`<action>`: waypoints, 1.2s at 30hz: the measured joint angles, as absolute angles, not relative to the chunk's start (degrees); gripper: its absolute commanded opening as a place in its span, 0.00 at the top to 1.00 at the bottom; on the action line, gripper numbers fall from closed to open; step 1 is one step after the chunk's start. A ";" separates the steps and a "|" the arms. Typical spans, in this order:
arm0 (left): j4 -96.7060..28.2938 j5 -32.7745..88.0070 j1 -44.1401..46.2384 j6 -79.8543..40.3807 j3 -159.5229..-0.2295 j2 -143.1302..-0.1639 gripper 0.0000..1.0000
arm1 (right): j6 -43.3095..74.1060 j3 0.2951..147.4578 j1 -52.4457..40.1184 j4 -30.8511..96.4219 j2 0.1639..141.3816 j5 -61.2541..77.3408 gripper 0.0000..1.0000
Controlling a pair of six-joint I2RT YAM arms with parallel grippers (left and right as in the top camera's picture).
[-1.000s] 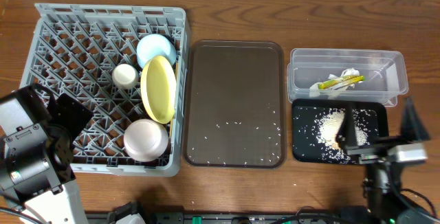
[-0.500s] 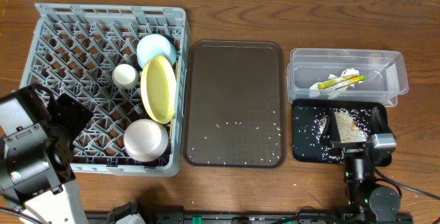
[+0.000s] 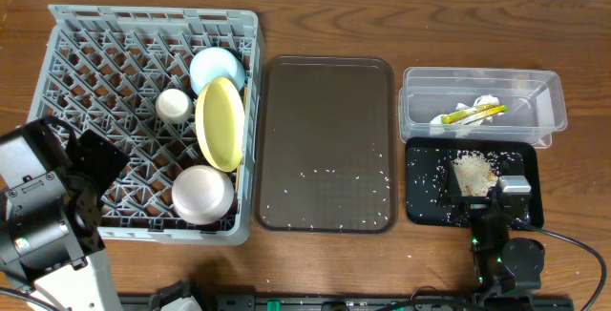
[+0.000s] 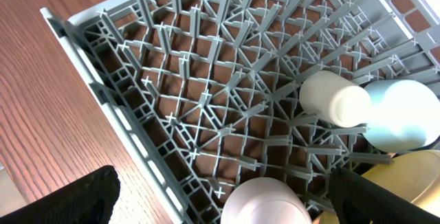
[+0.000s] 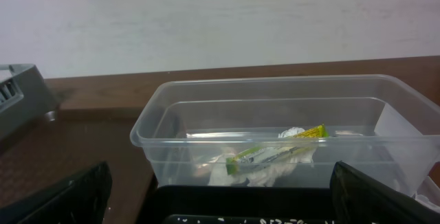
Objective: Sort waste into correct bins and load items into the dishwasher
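Note:
The grey dish rack [image 3: 95, 63] holds the yellow plate [image 3: 221, 123] on edge, the light blue bowl [image 3: 216, 68], the small white cup [image 3: 174, 105] and an upturned white bowl [image 3: 202, 194]. The clear tub [image 3: 544, 101] holds the snack wrapper [image 3: 473, 114] and crumpled paper [image 3: 485, 102]. The wrapper also shows in the right wrist view [image 5: 275, 152]. The black tray [image 3: 425, 192] holds rice [image 3: 472, 170]. My right gripper [image 3: 487, 206] [image 5: 220, 200] is open and empty over the tray. My left gripper [image 3: 95, 168] [image 4: 220, 200] is open and empty over the rack's near left corner. No chopsticks are in view.
The brown serving tray [image 3: 327, 101] lies between the rack and the bins, with scattered rice grains [image 3: 325, 172] on it. In the left wrist view, the cup [image 4: 335, 99], the blue bowl [image 4: 402, 114] and the white bowl [image 4: 265, 203] sit to the right.
My right arm has come down over the black tray. The left arm has not moved.

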State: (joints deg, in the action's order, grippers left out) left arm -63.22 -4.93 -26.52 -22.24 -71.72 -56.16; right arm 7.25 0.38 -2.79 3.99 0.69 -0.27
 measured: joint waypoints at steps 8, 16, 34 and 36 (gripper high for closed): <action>-63.22 -4.93 -26.52 -22.24 -71.72 -56.16 0.02 | 7.22 0.38 -2.79 3.99 0.67 -0.27 0.01; -63.22 -4.93 -26.52 -22.24 -71.72 -56.16 0.02 | -0.16 0.38 -2.79 4.01 0.67 -0.21 0.01; -63.22 -4.93 -26.52 -22.24 -71.72 -56.16 0.02 | -8.27 0.38 -2.79 4.01 0.67 0.01 0.01; -63.22 -4.93 -26.52 -22.24 -71.72 -56.16 0.02 | -8.27 0.38 -2.79 4.01 0.69 0.01 0.01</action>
